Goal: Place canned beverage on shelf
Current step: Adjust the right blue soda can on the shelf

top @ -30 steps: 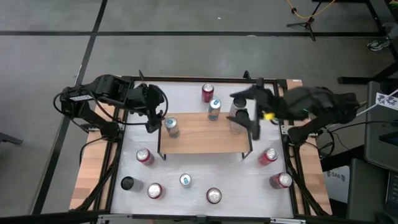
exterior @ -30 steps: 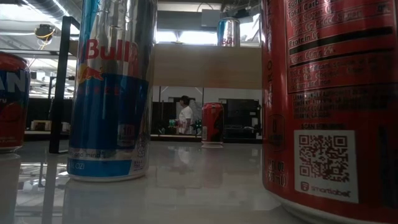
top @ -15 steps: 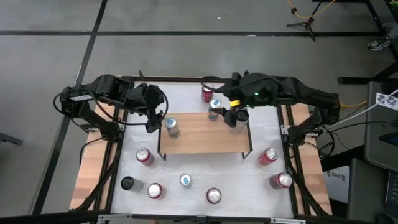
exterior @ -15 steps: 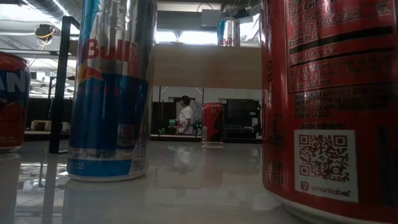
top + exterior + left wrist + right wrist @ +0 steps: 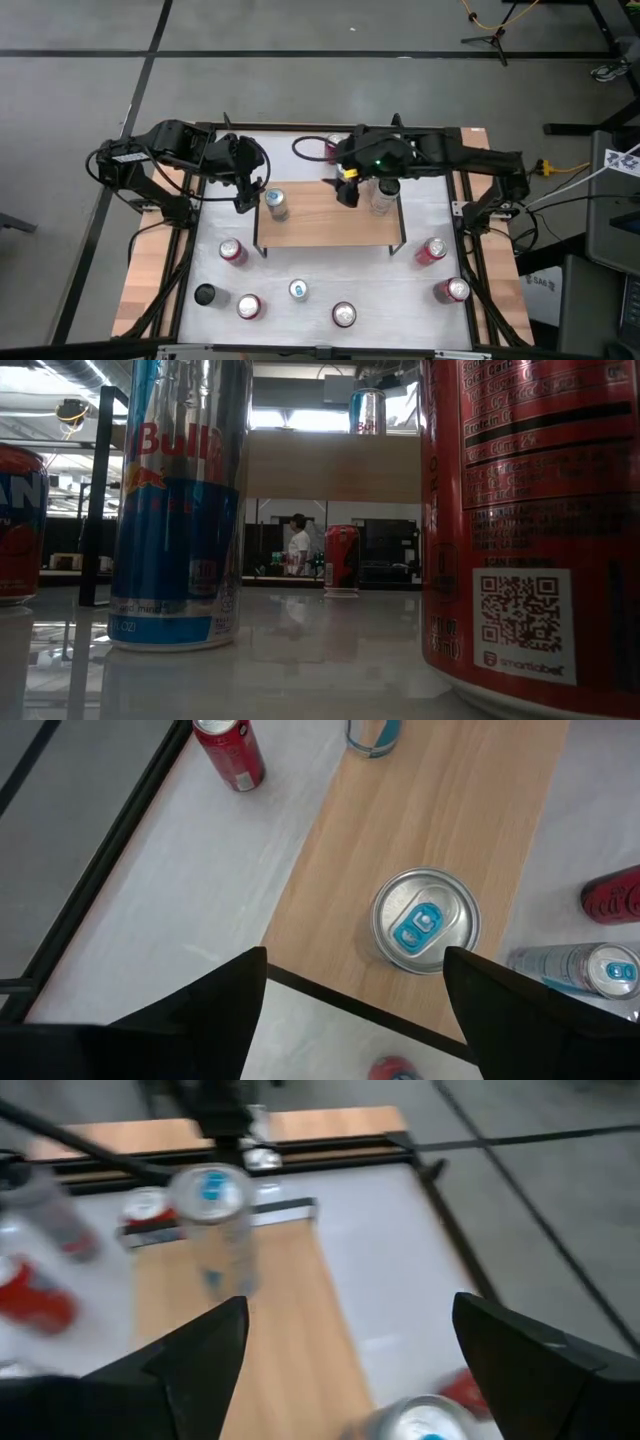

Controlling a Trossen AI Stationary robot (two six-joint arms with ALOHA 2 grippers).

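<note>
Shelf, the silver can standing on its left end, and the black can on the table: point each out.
shelf (image 5: 325, 222), high view, bare wooden top.
silver can (image 5: 425, 921), left wrist view, lid.
black can (image 5: 205, 294), high view, top.

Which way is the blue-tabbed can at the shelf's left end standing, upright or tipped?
Upright. The can shows its round lid and blue tab face-up, standing on the shelf board.

A white tabletop (image 5: 310, 275) stood on grey floor (image 5: 300, 80); a distant person (image 5: 298, 547) and a tripod (image 5: 490, 35) were visible.
</note>
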